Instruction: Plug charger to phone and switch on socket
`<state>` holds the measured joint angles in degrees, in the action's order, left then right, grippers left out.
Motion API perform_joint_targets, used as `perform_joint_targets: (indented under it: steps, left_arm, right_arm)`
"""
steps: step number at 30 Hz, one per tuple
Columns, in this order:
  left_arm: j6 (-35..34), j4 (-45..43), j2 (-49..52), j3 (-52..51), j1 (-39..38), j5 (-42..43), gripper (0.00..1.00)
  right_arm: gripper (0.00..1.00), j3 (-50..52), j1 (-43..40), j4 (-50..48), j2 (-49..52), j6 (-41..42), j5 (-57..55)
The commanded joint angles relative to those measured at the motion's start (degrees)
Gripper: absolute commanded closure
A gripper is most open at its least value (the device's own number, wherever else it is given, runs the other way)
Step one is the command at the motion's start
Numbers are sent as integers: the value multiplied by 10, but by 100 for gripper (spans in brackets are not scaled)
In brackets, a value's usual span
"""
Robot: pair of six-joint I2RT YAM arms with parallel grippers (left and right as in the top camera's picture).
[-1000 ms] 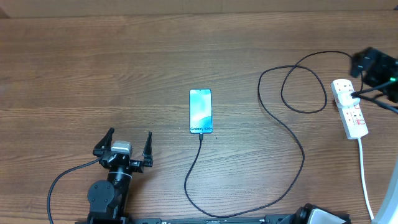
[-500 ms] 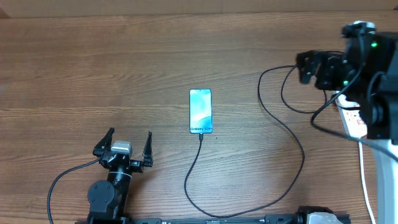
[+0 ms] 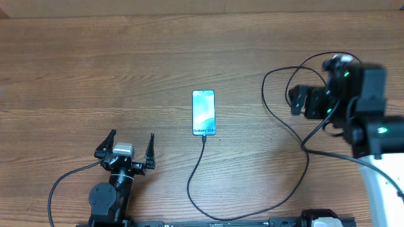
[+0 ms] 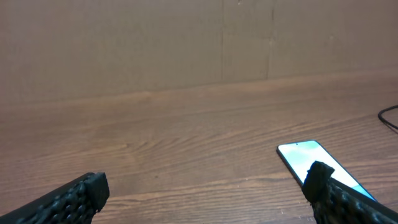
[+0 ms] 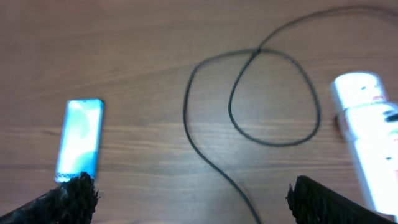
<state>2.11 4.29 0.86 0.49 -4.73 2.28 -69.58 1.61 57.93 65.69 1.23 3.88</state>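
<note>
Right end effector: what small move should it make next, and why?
Probably lower the right end effector and retract it. It hangs open and empty above the charger loop, away from the socket, and the charger seems to reach the lower end of the phone already. Whether the socket is on is too blurred to judge.

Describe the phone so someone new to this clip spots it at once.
On the wooden table, look near the middle, ahead and right of the left arm's open fingers. The phone lies flat there, a thin black cable running from its near end. Nothing else is a slim rectangle with a lit blue-white screen.
</note>
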Motion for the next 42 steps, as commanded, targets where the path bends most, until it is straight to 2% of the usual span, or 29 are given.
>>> perform_joint_targets:
  steps: [1,3,6,12,14,24,31,42]
  left_arm:
    - [12,1,-5,-2,3,-4,0]
    - [12,1,-5,-2,3,-4,0]
    - [12,1,-5,-2,3,-4,0]
    - [12,1,-5,-2,3,-4,0]
    - [12,1,-5,-2,3,-4,0]
    - [12,1,-5,-2,3,-4,0]
    - [11,1,-5,-2,3,-4,1]
    - [12,1,-5,-2,3,-4,1]
  right_arm:
    - [0,153,3,-94,-36,-13,-5]
    - [0,264,3,-208,-62,-13,20]
    - [0,379,3,-339,-89,-13,59]
    - [0,552,3,-560,-124,-13,122]
    - [0,573,3,-589,-128,-14,120]
    - [0,650,3,-635,-175,-13,104]
    - [0,690,3,-642,-211,20,104]
    - [0,692,3,-581,-295,19,103]
